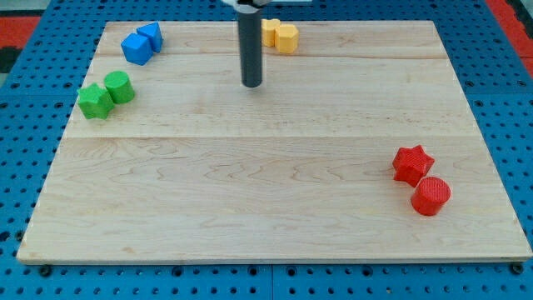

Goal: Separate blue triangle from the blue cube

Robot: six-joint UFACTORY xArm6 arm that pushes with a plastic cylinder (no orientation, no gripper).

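The wooden board (275, 208) lies on a blue pegboard surface (25, 125). My tip (251, 85) is the lower end of a straight dark rod that comes down from the view's top; it sits on bare board in the upper middle. There is no gripper on the arm, so there are no jaws to be open or closed, and the rod holds nothing. The blue cube (136, 48) and the blue triangle (151, 35) are at the board's upper left corner, touching each other, the triangle toward the view's top and right of the cube. Both lie well to the view's left of the tip and slightly above its level. Below them, near the left edge, the green star-shaped block (95, 101) and the green cylinder (120, 87) are in contact, the cylinder up and to the right. Two yellow blocks (281, 36) sit together at the top edge, just right of the rod; the rod partly hides the left one, so its shape is unclear. At lower right, the red star (412, 163) and the red cylinder (430, 196) are just beside each other.
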